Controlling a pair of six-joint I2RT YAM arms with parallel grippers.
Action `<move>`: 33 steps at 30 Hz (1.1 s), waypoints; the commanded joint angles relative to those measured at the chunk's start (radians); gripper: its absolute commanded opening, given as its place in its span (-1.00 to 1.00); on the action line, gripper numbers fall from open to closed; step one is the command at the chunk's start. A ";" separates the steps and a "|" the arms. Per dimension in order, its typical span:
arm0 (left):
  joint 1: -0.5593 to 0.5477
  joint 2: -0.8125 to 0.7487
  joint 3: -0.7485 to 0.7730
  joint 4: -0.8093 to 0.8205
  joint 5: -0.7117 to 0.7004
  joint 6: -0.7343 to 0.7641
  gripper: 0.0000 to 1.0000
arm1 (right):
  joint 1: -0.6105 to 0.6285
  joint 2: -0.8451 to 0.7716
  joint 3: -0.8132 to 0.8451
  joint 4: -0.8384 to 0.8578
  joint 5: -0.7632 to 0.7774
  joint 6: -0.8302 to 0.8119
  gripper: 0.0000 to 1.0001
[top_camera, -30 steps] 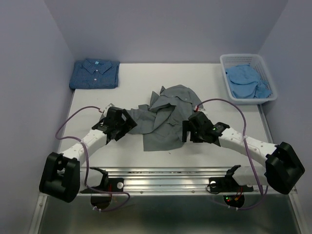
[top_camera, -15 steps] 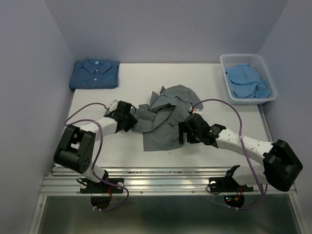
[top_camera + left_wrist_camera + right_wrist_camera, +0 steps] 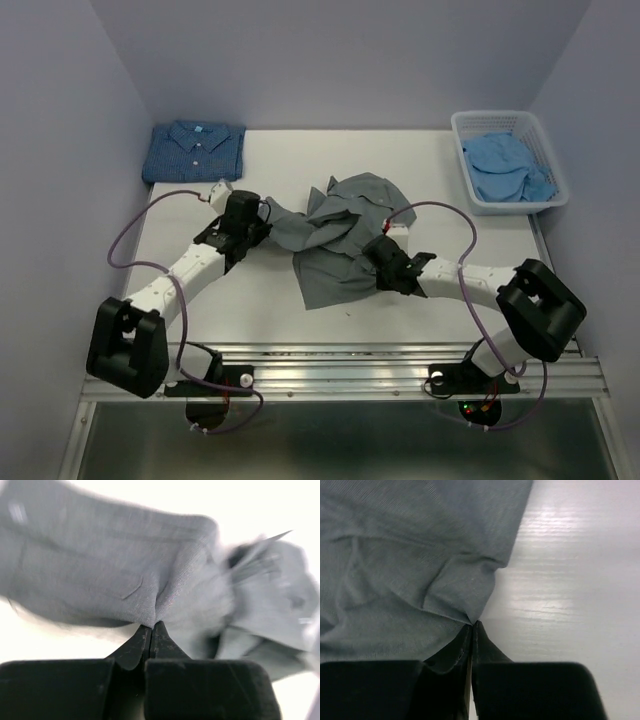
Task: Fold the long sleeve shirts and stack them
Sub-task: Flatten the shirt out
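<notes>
Basket [image 3: 500,116] far right holds the pale blue shirt [image 3: 505,165]; dark blue shirt [image 3: 195,150] lies folded far left, its collar tag [image 3: 199,128] unreadable. Left gripper [image 3: 151,626] and right gripper [image 3: 472,624] are each pinched tight on the crumpled grey shirt [image 3: 340,235] in the middle.

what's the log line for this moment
left hand: shut on grey shirt | right hand: shut on grey shirt | dark blue shirt: folded, far left

Soft, even light from above; motion-blurred grey shirt [image 3: 125,570] against overexposed white; glare streaks on table [image 3: 570,580].
</notes>
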 commanded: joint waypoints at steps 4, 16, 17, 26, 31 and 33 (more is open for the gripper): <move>0.000 -0.208 0.261 -0.019 -0.252 0.102 -1.00 | -0.028 -0.045 0.155 -0.013 0.482 -0.062 -0.99; 0.036 -0.363 0.725 0.134 -0.513 0.430 -1.00 | -0.240 -0.333 0.549 0.322 0.345 -0.963 -0.99; 0.036 -0.369 0.755 0.143 -0.509 0.454 -1.00 | -0.240 -0.335 0.666 0.282 0.275 -0.992 -0.99; 0.034 -0.417 1.105 0.214 -0.386 0.712 -1.00 | -0.240 -0.378 1.136 -0.216 -0.310 -1.362 -0.99; 0.034 -0.418 1.326 0.219 -0.277 0.767 -1.00 | -0.240 -0.431 1.396 -0.382 -0.646 -1.424 -0.99; 0.034 -0.415 1.398 0.211 -0.224 0.766 -1.00 | -0.240 -0.465 1.416 -0.395 -0.738 -1.434 -0.99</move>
